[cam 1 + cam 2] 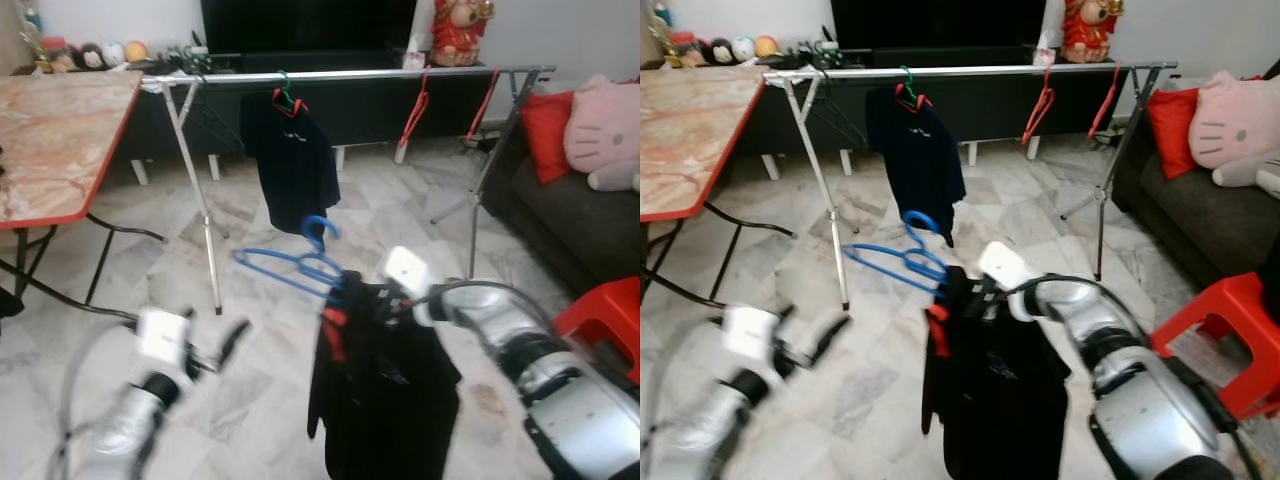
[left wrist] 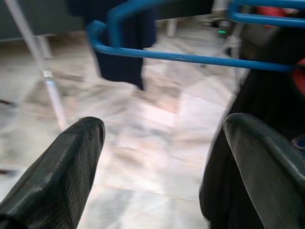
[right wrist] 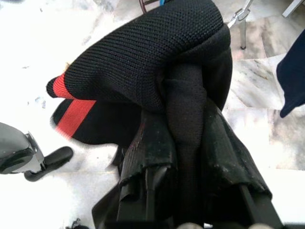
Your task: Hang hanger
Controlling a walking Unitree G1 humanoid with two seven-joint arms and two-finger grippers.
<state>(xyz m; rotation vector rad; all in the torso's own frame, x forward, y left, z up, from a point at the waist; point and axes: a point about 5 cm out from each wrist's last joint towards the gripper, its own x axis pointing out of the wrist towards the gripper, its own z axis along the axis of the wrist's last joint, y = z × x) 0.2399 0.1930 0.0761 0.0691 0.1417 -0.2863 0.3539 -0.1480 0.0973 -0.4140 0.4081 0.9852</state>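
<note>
Right gripper (image 1: 352, 292) clamps a blue hanger (image 1: 290, 264) bearing a black shirt (image 1: 380, 390); left gripper (image 1: 215, 350) spread wide, holding nothing.

home living room | dark sofa (image 1: 580, 225) | folding table (image 1: 60, 140) | clothes rail (image 1: 340, 75) | marble floor (image 1: 250, 390)

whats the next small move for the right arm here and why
Probably lift and carry forward. The right gripper is shut on the black shirt with its blue hanger, which hang well below and short of the drying rack rail. The hook must rise above the rail. The left gripper is open, off to the side.
</note>
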